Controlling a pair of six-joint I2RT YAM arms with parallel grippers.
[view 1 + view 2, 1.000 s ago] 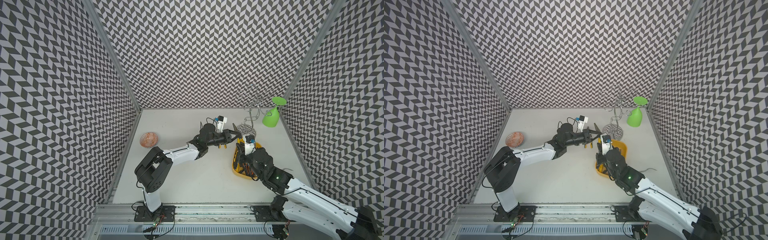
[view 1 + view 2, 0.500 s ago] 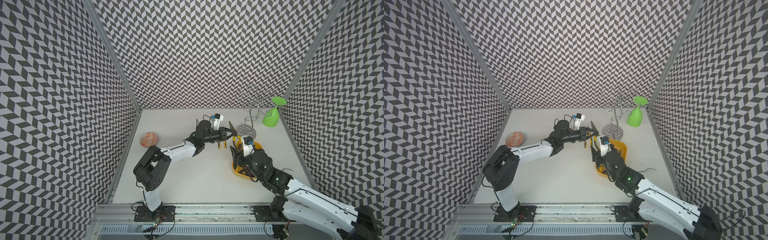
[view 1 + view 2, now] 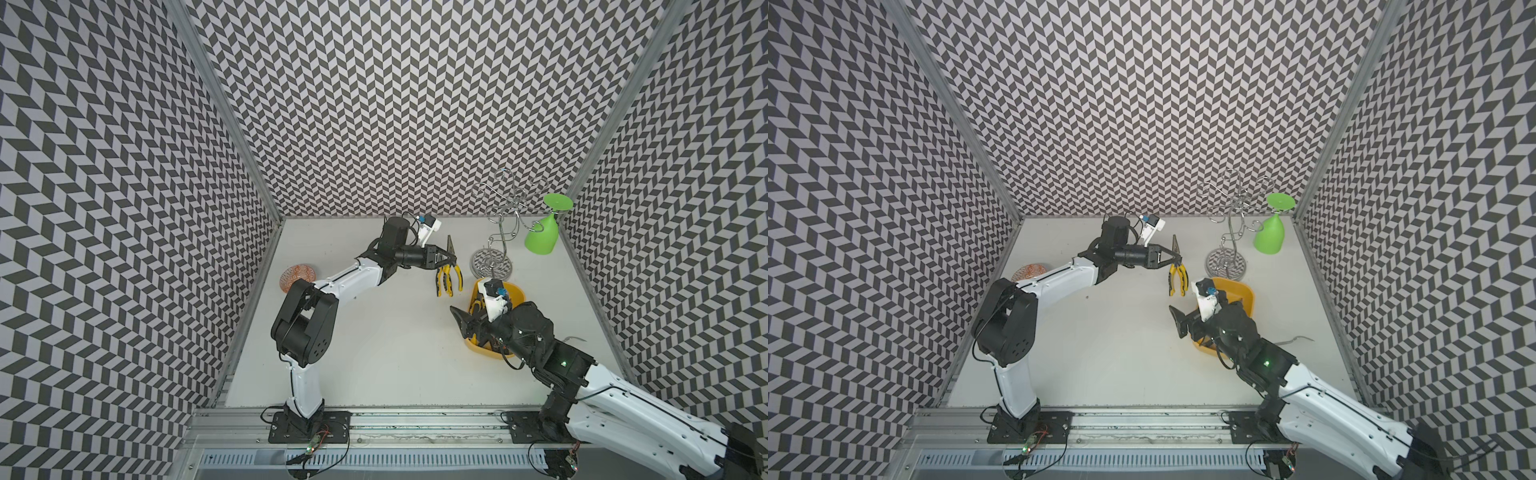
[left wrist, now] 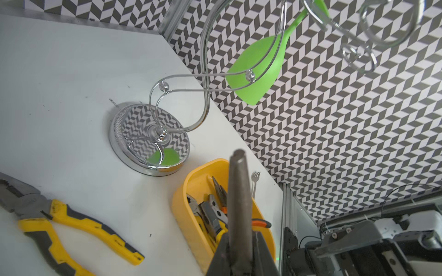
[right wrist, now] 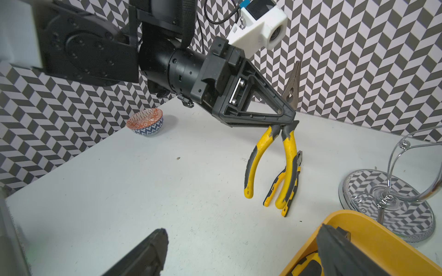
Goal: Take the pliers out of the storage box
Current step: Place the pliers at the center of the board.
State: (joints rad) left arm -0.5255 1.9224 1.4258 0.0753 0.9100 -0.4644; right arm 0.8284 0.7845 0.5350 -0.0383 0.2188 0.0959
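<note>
Table [image 3: 374, 353]: one storage box [image 3: 516, 292], one loose pliers [image 4: 79, 221], one gripped pliers [image 5: 289, 155].

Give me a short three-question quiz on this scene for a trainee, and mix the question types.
1. True or false: the right gripper is shut on pliers.
2. What does the left gripper hold? A) nothing B) yellow-handled pliers C) a spoon
3. Fill in: ___ pair of pliers lies on the table outside the storage box.
Key: 1 false, it stands open and empty. 2 B. 3 one, the loose pair.
</note>
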